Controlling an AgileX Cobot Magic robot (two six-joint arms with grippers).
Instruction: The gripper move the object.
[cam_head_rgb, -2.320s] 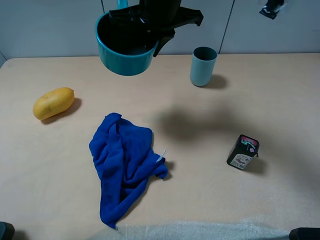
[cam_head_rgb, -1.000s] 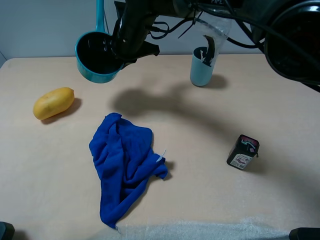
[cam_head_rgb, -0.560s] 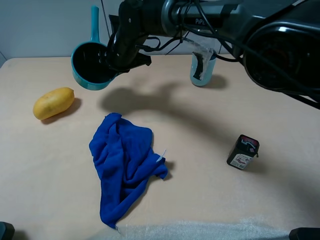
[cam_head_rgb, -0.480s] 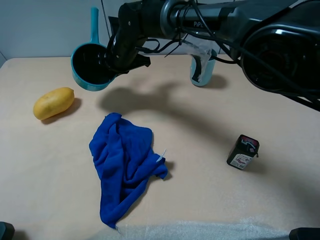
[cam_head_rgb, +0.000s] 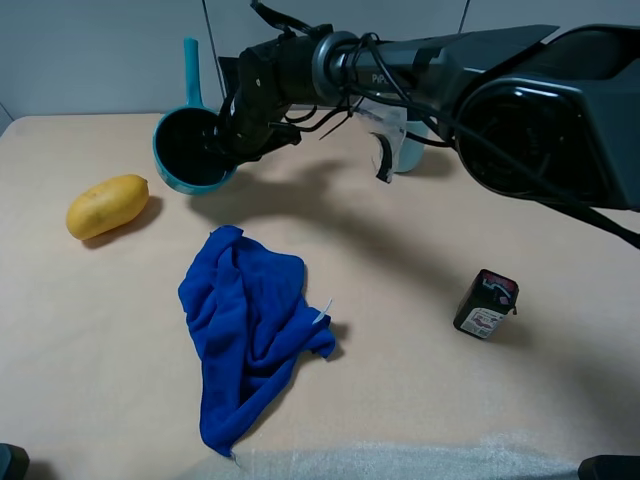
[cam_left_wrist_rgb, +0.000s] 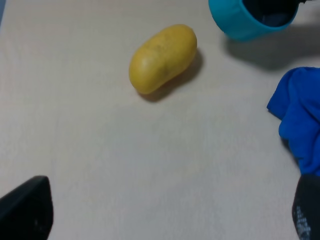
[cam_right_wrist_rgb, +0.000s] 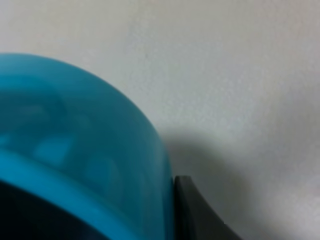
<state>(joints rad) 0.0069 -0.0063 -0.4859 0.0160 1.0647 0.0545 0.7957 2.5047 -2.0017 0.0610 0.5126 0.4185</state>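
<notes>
The teal saucepan (cam_head_rgb: 190, 152) is at the back left of the table, its dark inside facing up and its straight handle (cam_head_rgb: 190, 68) pointing to the back. My right gripper (cam_head_rgb: 233, 130) reaches across from the right and is shut on the pan's right rim. I cannot tell whether the pan touches the table. In the right wrist view the pan's teal wall (cam_right_wrist_rgb: 75, 145) fills the lower left, with one dark finger (cam_right_wrist_rgb: 195, 212) against it. My left gripper (cam_left_wrist_rgb: 167, 212) is open and empty over bare table. The left wrist view also shows the pan (cam_left_wrist_rgb: 250, 20).
A yellow mango (cam_head_rgb: 107, 206) lies left of the pan, and it also shows in the left wrist view (cam_left_wrist_rgb: 162, 57). A crumpled blue cloth (cam_head_rgb: 250, 325) lies in the middle front. A black box (cam_head_rgb: 486, 305) stands at the right. A teal cup (cam_head_rgb: 410, 152) is partly hidden behind the right arm.
The right gripper has carried the saucepan from high above the back middle, left and down to the back left near the mango. In the last half second it sank lower.
</notes>
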